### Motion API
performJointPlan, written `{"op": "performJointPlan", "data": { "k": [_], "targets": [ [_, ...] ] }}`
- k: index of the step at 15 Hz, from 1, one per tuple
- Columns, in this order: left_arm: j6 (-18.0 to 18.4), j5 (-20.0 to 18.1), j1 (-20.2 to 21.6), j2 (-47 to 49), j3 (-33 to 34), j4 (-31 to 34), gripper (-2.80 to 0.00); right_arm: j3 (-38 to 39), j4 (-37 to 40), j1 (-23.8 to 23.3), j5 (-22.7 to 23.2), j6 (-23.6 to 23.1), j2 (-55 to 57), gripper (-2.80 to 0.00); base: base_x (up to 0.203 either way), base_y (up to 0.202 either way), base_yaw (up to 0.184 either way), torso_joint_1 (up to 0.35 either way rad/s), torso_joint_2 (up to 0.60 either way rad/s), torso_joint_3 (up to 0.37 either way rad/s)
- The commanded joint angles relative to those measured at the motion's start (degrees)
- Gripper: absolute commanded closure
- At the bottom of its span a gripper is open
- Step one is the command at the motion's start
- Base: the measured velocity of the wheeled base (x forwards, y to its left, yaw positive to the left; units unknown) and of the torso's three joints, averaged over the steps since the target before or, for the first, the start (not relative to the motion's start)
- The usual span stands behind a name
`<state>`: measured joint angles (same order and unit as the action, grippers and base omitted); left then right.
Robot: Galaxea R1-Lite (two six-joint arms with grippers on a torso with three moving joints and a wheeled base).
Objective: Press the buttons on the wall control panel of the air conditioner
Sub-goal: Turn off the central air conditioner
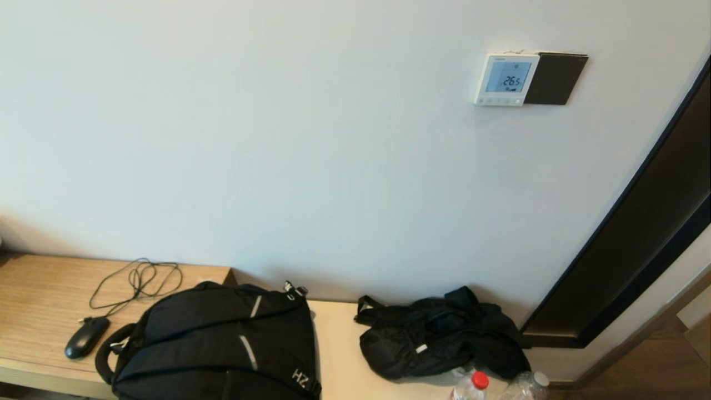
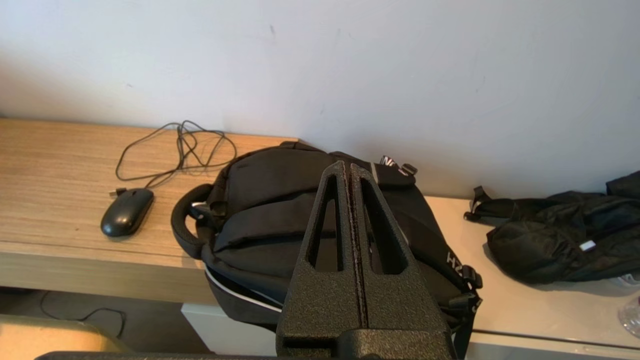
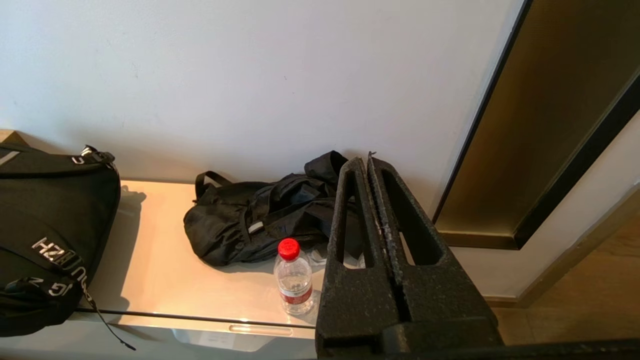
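Observation:
The white wall control panel [image 1: 506, 79] hangs high on the wall at the right, its pale blue screen reading 26.5. A row of tiny pale buttons [image 1: 498, 101] runs along its lower edge. A dark brown plate [image 1: 556, 78] sits right beside it. Neither gripper shows in the head view. My left gripper [image 2: 347, 166] is shut and empty, low in front of the black backpack [image 2: 310, 220]. My right gripper [image 3: 364, 161] is shut and empty, low near the small black bag [image 3: 260, 215] and far below the panel.
A wooden desk [image 1: 39, 300] carries a black mouse [image 1: 86, 336] with a tangled cable [image 1: 139, 280]. The backpack [image 1: 222, 344] and the black bag [image 1: 439, 336] lie on a lower pale counter. A red-capped bottle [image 3: 294, 276] stands at its front. A dark door frame [image 1: 639, 239] rises at the right.

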<state>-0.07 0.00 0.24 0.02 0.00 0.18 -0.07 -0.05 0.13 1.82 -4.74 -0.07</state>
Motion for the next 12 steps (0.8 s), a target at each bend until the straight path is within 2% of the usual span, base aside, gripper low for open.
{"op": "performJointPlan", "data": {
  "k": [1, 12],
  "targets": [
    [-0.01, 0.00, 0.02, -0.02, 0.00, -0.01, 0.00, -0.01, -0.04, 0.04, 0.03, 0.08, -0.06, 0.00, 0.000, 0.000, 0.000, 0.000, 0.00, 0.000],
    [-0.01, 0.00, 0.02, -0.02, 0.00, -0.01, 0.00, -0.01, -0.04, 0.04, -0.24, 1.58, -0.10, 0.00, 0.000, 0.000, 0.000, 0.000, 0.00, 0.000]
  ]
}}
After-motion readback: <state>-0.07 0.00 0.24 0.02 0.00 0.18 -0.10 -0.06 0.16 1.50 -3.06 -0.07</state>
